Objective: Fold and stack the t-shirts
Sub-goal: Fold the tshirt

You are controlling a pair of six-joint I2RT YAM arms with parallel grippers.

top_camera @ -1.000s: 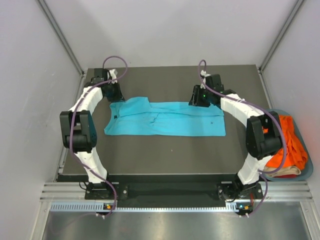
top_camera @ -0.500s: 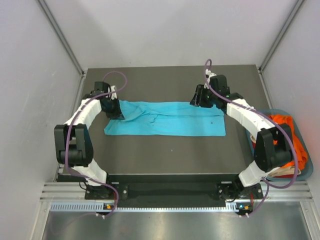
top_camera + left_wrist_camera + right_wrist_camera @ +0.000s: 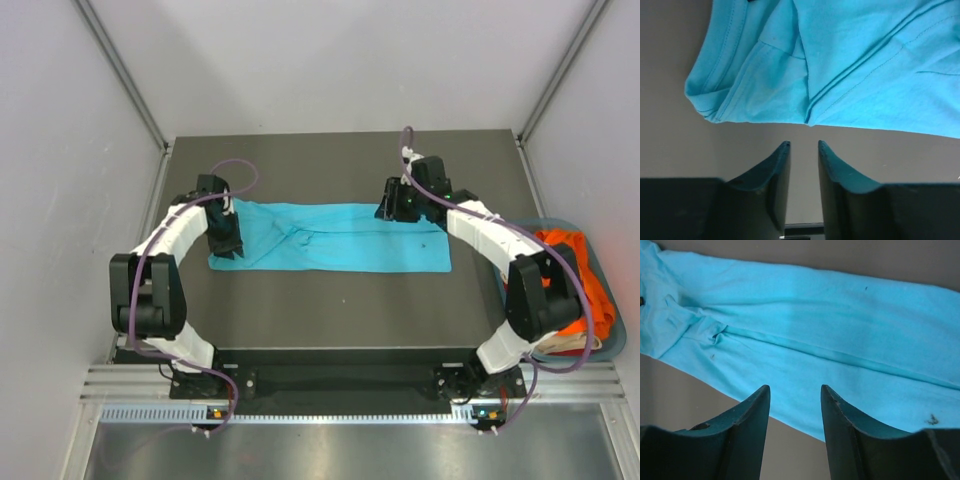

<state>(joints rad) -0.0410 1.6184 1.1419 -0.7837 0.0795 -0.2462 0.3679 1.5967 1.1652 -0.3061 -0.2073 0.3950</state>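
A bright turquoise t-shirt (image 3: 340, 236) lies folded into a long flat strip across the middle of the table. My left gripper (image 3: 229, 240) sits at the strip's left end; in the left wrist view its jaws (image 3: 804, 146) stand slightly open over bare table, just clear of the turquoise t-shirt's (image 3: 840, 65) bunched hem. My right gripper (image 3: 396, 205) hovers over the strip's far edge, right of centre. In the right wrist view it (image 3: 795, 388) is open and empty above the turquoise t-shirt (image 3: 840, 340). An orange t-shirt (image 3: 578, 280) and a beige one (image 3: 568, 345) lie in the basket.
A blue-grey plastic basket (image 3: 612, 340) stands off the table's right edge, beside the right arm's elbow. Dark tabletop (image 3: 330, 310) stretches between the shirt and the arm bases. Grey walls close in the left, back and right.
My left gripper swung the shirt's left part over onto the strip, came toward the near side and opened, letting go of the cloth. The right gripper has hardly moved.
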